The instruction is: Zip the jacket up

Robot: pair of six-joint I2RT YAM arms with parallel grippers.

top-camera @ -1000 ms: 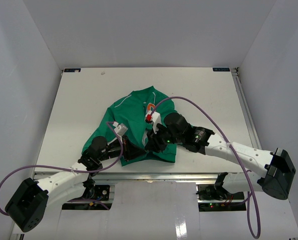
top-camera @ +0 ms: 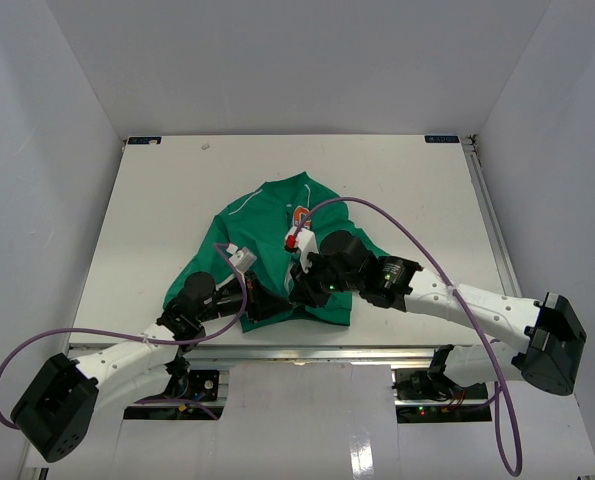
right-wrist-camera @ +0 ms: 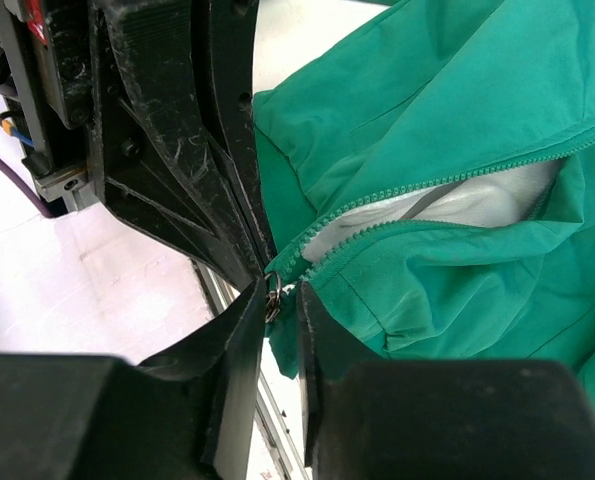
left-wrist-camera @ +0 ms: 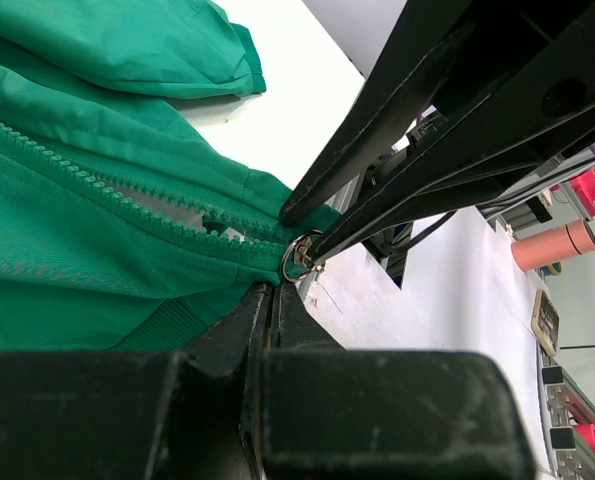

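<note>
The green jacket (top-camera: 277,225) lies flat on the white table, hem toward the near edge. Its front zipper is open, and pale lining shows between the teeth in the right wrist view (right-wrist-camera: 457,200). My left gripper (top-camera: 267,303) is shut on the jacket's bottom hem, just beside the zipper's lower end (left-wrist-camera: 270,290). My right gripper (top-camera: 299,285) is narrowly open, with its fingertips at the metal ring zipper pull (right-wrist-camera: 273,298) at the hem. The ring also shows in the left wrist view (left-wrist-camera: 297,258), at the tip of the right gripper's lower finger.
The table's near metal edge (top-camera: 307,350) runs just on the near side of both grippers. White walls enclose the table at the back and sides. A purple cable (top-camera: 397,215) loops over the jacket from the right arm.
</note>
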